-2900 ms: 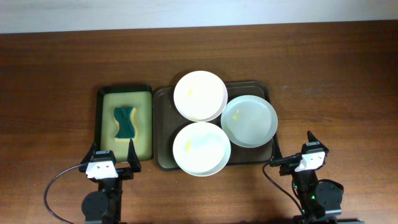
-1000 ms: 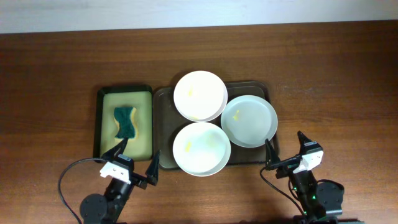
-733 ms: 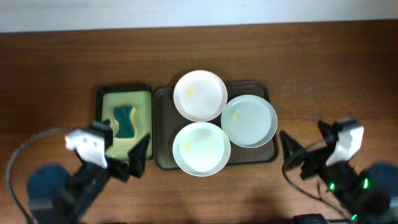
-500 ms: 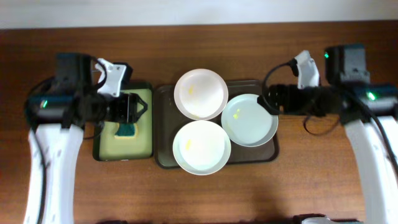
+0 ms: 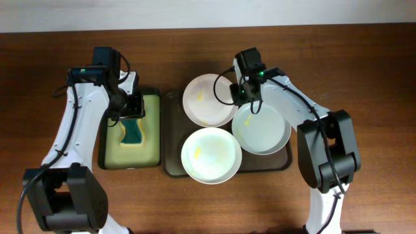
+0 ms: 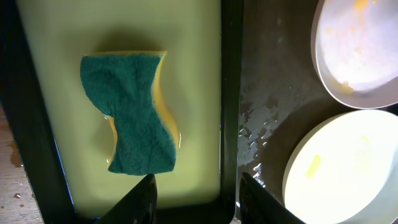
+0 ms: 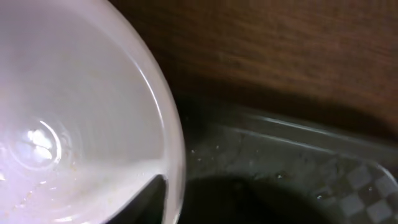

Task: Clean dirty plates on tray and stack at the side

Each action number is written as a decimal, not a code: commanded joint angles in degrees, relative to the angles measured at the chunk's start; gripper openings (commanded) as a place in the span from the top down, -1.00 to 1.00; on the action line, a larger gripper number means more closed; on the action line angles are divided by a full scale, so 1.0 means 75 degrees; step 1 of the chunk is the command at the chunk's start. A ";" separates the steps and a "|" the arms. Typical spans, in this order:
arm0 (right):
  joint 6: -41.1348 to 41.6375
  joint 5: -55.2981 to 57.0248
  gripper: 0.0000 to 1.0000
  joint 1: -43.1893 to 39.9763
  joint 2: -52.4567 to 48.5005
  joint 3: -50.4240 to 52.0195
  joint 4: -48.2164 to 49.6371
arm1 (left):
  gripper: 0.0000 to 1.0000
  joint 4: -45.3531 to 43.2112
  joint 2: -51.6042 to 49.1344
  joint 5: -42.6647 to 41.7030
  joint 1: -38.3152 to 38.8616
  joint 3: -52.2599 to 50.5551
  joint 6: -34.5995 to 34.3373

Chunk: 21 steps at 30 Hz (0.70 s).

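Three dirty plates lie on the brown tray: a back white plate with yellow smears, a front white plate and a bluish-grey plate. My right gripper is at the back plate's right rim. In the right wrist view that plate fills the left, and my right gripper is closing on its rim, one finger inside and one outside. My left gripper hangs open above the green-and-yellow sponge. In the left wrist view the left gripper holds nothing, and the sponge lies beyond its tips.
The sponge lies in a smaller black tray with a yellow-green inside, directly left of the brown tray. Both trays' rims touch side by side. Bare wooden table surrounds them. The brown tray's floor is wet.
Both arms have moved from the front edge and reached to the back. The left came over the sponge tray, the right moved left onto the back plate's rim. Both jaws have narrowed.
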<state>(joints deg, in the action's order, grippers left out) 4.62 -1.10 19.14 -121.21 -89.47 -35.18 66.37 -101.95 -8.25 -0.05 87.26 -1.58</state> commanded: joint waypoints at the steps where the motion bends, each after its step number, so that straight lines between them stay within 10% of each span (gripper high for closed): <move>1: 0.0315 -0.0099 0.74 -0.0009 -0.0038 0.0029 0.0140 | 0.19 -0.0017 -0.0050 0.0087 -0.0015 0.0067 -0.0052; 3: 0.0318 -0.0717 0.91 -0.0009 -0.0050 0.0029 0.0216 | 0.18 -0.0020 -0.0050 0.0093 -0.0015 0.0067 -0.0052; 10: 0.0434 -0.0793 0.56 -0.0009 -0.0178 0.0093 0.0087 | 0.08 -0.0017 -0.0050 0.0312 -0.0015 0.0067 -0.0055; 21: 0.0425 -0.0766 0.92 -0.0012 -0.0189 0.0108 -0.0251 | -0.04 -0.0498 -0.0050 0.1279 -0.0015 -0.0510 -0.1105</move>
<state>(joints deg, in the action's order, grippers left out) 7.75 -6.79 19.16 -121.25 -89.03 -36.67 64.42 -101.95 -0.97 -0.05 86.37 -7.40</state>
